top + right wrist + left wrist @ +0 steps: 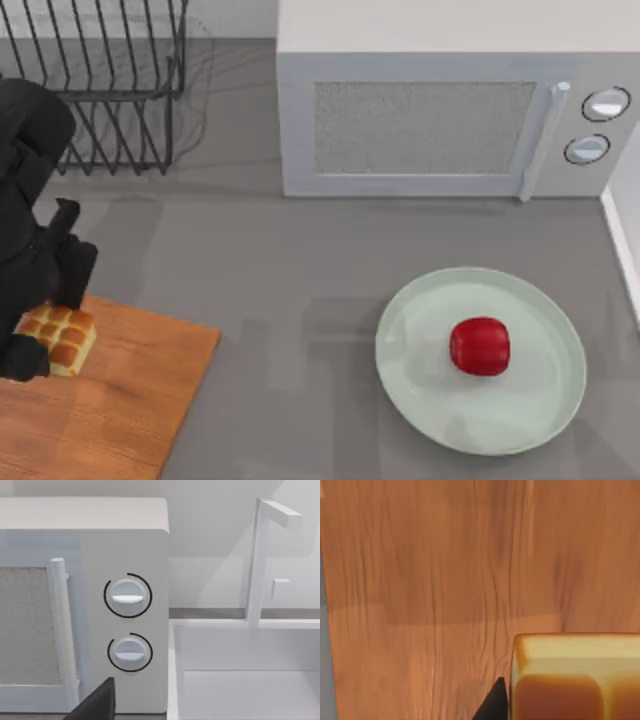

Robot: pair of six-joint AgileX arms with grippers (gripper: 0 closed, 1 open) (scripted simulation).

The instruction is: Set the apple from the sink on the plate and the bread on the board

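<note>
The red apple lies on the pale green plate at the right of the table. At the left, the golden bread rests near the far corner of the wooden board. My left gripper straddles the bread, one black finger on each side, shut on it. In the left wrist view the bread sits low over the board, with a dark fingertip against its side. My right gripper is parked facing the microwave and the white sink.
A grey microwave stands at the back centre, its two dials close to the right wrist camera. A black wire rack fills the back left corner. A white faucet rises behind the sink. Bare grey counter lies between board and plate.
</note>
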